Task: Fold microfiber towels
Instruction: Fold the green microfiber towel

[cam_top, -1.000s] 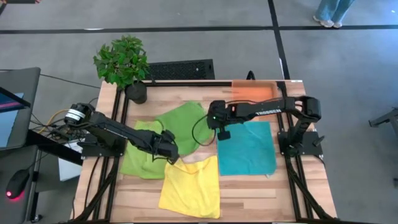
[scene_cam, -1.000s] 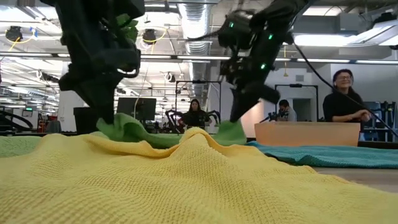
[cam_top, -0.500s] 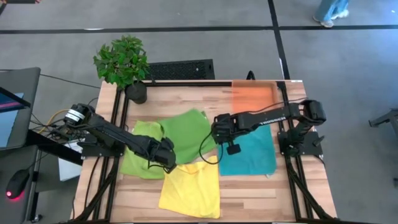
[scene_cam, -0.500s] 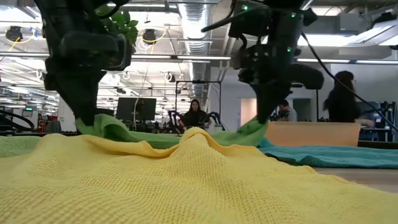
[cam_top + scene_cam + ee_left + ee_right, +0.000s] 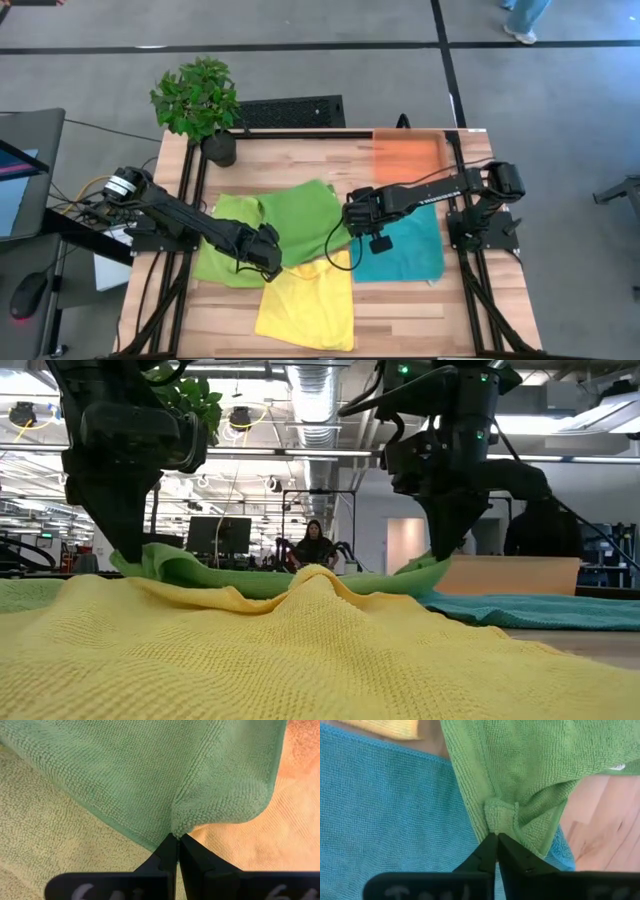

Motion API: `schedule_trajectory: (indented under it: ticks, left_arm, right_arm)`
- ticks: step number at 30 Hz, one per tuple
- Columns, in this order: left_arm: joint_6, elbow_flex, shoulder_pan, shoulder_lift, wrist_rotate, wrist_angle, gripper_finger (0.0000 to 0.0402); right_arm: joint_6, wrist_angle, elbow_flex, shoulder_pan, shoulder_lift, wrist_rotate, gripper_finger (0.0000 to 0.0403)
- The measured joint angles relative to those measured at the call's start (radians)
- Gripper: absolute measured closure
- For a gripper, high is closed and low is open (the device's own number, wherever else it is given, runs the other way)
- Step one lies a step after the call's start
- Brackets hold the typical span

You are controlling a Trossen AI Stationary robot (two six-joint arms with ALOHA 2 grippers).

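A green microfiber towel (image 5: 300, 212) lies mid-table, its far part overlapping a lime towel (image 5: 222, 255) on the left. A yellow towel (image 5: 305, 300) lies near the front edge and a teal towel (image 5: 405, 245) on the right. My left gripper (image 5: 268, 262) is shut on the green towel's near left end, and my right gripper (image 5: 362, 226) is shut on its near right end. In the low view the green towel (image 5: 280, 580) spans between the two grippers, just above the yellow towel (image 5: 300, 650). My left gripper pinches the green towel's hemmed edge (image 5: 175, 827) beside a corner between its two fingers, from above, pointing down. The cloth puckers at the fingertips. That end is raised a little; the rest lies on the table. My right gripper pinches a bunched bit of the green towel's edge (image 5: 497, 826) between its two fingers, from above, pointing down. More than one layer is gathered there. This end hangs just over the teal towel (image 5: 380, 810), and the cloth sags slightly toward the other gripper.
An orange tray (image 5: 408, 155) sits at the far right corner. A potted plant (image 5: 200, 105) stands at the far left, with a black grille (image 5: 290, 110) beyond the far edge. Bare wood (image 5: 300, 160) shows at the far middle. People are in the room behind.
My right gripper has moved toward the table's near edge and a little right, carrying the green towel's right end over the teal towel. My left gripper has shifted slightly toward the near left. The towel's near edge is drawn out wider between them; its far part has stayed down.
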Motion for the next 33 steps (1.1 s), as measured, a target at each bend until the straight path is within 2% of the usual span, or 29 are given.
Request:
schedule_trajectory:
  ticks: [11, 15, 19, 23, 29, 33]
  left_arm:
    - [0.016, 0.0, 0.0, 0.0, 0.037, 0.0, 0.0401]
    - [0.016, 0.0, 0.0, 0.0, 0.039, 0.0, 0.0401]
    - [0.016, 0.0, -0.004, 0.0, 0.04, 0.0, 0.0401]
    - [0.019, 0.0, -0.015, 0.0, 0.039, 0.0, 0.0401]
    - [0.019, -0.001, -0.027, 0.001, 0.021, -0.001, 0.0401]
    - [0.018, -0.001, -0.027, 0.001, 0.002, -0.002, 0.0401]
  right_arm:
    - [-0.04, -0.009, 0.005, 0.036, 0.001, 0.002, 0.0253]
    - [0.026, -0.038, 0.066, 0.041, 0.001, 0.002, 0.0227]
    - [0.004, -0.068, 0.136, 0.039, -0.003, 0.005, 0.022]
    - [-0.028, 0.005, 0.168, 0.012, -0.011, 0.007, 0.0224]
    - [0.018, 0.135, 0.17, -0.088, 0.01, -0.005, 0.0234]
    - [0.073, 0.136, 0.169, -0.152, 0.048, -0.056, 0.0237]
